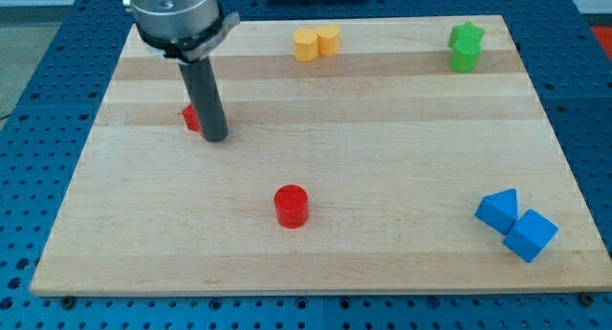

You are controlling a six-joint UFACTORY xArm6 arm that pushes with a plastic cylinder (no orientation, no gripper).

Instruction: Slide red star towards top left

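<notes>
Plenty of bare wooden board [316,263] lies toward the top-left corner beyond the red block [191,118], near the left edge. The rod hides most of it, so its star shape is hard to confirm. The tip [214,138] touches its right side; no pincer shows.

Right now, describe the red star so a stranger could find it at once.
Start at the wooden board and go to its upper left, where the dark rod comes down. The red star peeks out just left of my tip, mostly hidden behind the rod. The red cylinder stands alone near the board's middle.
</notes>
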